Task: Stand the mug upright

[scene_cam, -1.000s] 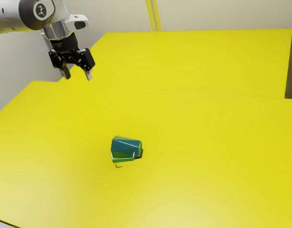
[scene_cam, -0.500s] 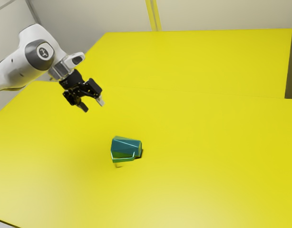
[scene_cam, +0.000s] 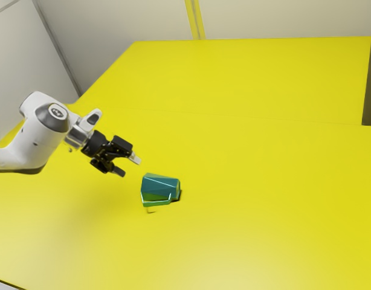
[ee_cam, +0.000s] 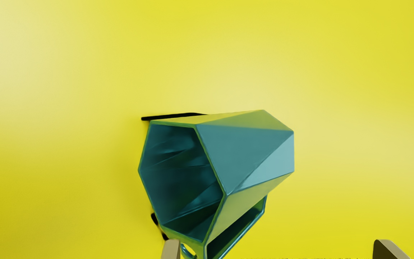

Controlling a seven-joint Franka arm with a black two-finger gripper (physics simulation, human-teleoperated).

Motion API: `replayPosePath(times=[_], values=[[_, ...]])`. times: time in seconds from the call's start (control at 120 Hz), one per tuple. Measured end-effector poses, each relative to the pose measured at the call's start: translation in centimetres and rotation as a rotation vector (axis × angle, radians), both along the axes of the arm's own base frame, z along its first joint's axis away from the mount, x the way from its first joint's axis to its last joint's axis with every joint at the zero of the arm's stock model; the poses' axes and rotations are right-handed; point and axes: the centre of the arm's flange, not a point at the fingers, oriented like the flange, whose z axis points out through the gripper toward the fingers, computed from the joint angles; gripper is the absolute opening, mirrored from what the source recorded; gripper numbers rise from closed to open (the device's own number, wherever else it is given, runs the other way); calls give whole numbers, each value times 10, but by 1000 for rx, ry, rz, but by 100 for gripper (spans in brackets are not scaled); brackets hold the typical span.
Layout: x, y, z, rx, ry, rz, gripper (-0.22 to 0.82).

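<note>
In the exterior view my gripper hangs open above the table, a short way to that view's left of the teal faceted mug. The mug lies on its side, its handle toward the exterior view's near edge. From the wrist camera, the mug shows its hollow mouth and, along one side, its handle. The fingertips of my gripper stand wide apart; one overlaps the picture of the mug near the rim and handle, and whether it touches cannot be told.
The mug lies on a yellow table. Behind it is another yellow surface, with a pale wall at the back.
In the exterior view the arm has come down and toward the view's right, bringing my open gripper close to the mug and tilting it. The mug has not moved.
</note>
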Motion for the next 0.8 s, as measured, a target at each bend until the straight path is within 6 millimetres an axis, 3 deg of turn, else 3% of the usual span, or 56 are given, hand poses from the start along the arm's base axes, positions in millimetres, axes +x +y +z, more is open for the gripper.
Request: replayPosePath(times=[0.117, 0.35, 0.8], values=[[-6, -15, -17, -55, -21, -4, 58], [-26, 3, -50, -157, -71, 80, 58], [-30, -10, -76, -182, -177, -5, 58]])
